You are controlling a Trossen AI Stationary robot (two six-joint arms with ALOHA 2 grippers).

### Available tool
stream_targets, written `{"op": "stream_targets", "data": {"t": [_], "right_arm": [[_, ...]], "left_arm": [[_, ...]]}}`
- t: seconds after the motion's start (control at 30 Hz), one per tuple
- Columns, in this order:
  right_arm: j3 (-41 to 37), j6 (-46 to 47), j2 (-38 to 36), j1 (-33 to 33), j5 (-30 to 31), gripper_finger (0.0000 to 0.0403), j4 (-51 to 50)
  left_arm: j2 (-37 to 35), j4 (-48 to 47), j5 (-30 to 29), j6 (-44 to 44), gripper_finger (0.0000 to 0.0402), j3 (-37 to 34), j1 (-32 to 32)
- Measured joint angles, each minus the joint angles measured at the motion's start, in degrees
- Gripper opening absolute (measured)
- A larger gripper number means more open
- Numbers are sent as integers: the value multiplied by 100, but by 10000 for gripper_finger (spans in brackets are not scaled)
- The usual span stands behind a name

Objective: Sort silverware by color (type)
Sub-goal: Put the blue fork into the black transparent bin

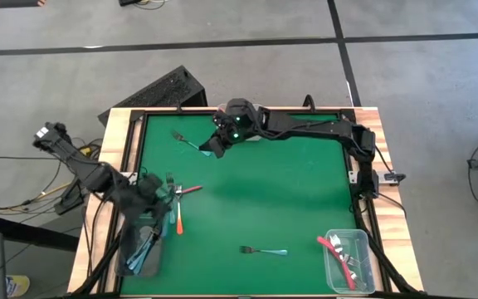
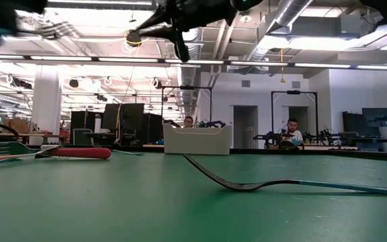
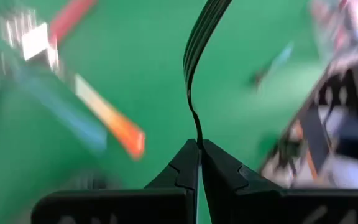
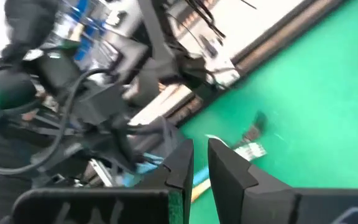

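Green mat (image 1: 289, 191): we see a blue fork (image 1: 265, 250) lying left-right at near centre, tines left. Left gripper (image 3: 199, 152) clenched, holding a fork, above left bin (image 1: 127, 264). Right gripper (image 4: 201, 152), narrowly parted, holds nothing. Low view alone shows the fork's arch.

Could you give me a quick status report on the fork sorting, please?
Left pincer shut on a fork. Right pincer open, by far light blue fork. Nothing blocking.

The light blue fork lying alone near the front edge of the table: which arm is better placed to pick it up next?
Probably the right. The left hand is shut near the left bin. The right hand, though at the far side, seems free. The fork lies nearer the right bin.
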Motion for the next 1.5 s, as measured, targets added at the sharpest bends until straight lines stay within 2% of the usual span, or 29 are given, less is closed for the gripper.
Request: {"op": "stream_targets", "data": {"t": [0.1,0.3,0.5,0.57,0.7,0.87,1.0,1.13,1.27,1.33,1.5], "right_arm": [[-2,-46,2,19,55,75,-219],[-2,-61,2,38,195,75,-255],[-2,-46,2,11,226,77,-385],[-2,-158,2,-8,388,80,-539],[7,-1270,191,-20,921,90,-947],[27,-1564,790,-44,858,110,-1132],[717,-1820,1396,-72,817,139,-1454],[1902,-2060,2222,-157,1231,162,-2180],[3252,-2201,3082,-288,1420,163,-2957],[2970,-2144,3084,-363,1397,160,-2506],[2923,-2388,3249,-495,1451,155,-2781]], "left_arm": [[2,-287,374,-641,0,0,-628],[24,-765,343,-1731,0,-101,-1737],[83,-512,377,-2772,4,-674,-2225],[102,-321,593,-2956,15,-872,-2236],[116,-110,1020,-3036,53,-1070,-2134],[111,-87,1115,-3040,106,-1069,-1865],[111,-83,1308,-3087,134,-1067,-1676],[108,-40,1406,-3135,145,-1064,-1538],[110,118,1374,-3175,147,-1064,-1440],[110,139,1371,-3210,147,-1064,-1386],[114,197,1368,-3231,147,-1062,-1220]]}}
